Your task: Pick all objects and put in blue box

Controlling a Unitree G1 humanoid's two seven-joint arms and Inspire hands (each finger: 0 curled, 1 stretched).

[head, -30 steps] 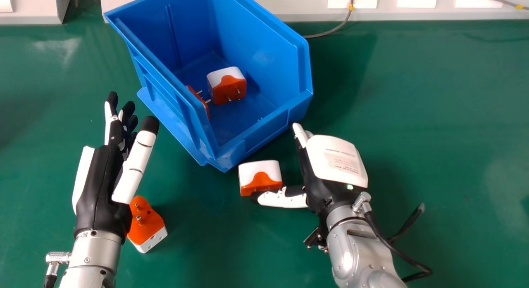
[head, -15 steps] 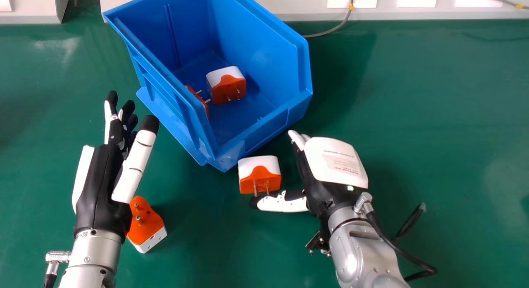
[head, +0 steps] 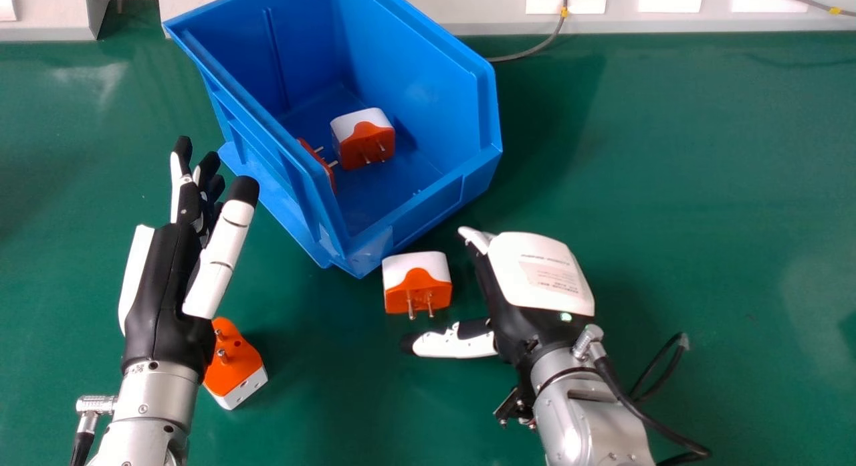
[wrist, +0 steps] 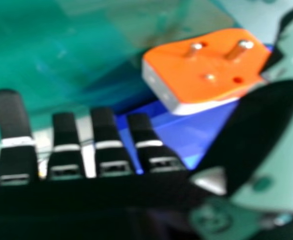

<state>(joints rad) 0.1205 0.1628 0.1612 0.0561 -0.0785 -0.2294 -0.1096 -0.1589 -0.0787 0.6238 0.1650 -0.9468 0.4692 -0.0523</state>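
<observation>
Right hand (head: 538,275) spread beside a loose plug (head: 417,285) at the blue box's (head: 428,215) near corner.

The loose plug, orange and white, sits on the green table (head: 669,185) with its pins towards the camera on the robot's head — between the box and the thumb of the right hand, apart from that thumb. The right hand's fingers are straight and side by side (the thumb sticks out well away from them), pinching nothing. Inside the box lie an upright plug (head: 364,145) and, mostly hidden by the side wall, a second plug (head: 326,172). The left hand (head: 170,292) is spread too, fingers straight and thumb apart — a pinned plug (head: 237,366) lies on the table by its wrist, partly covered by it.
</observation>
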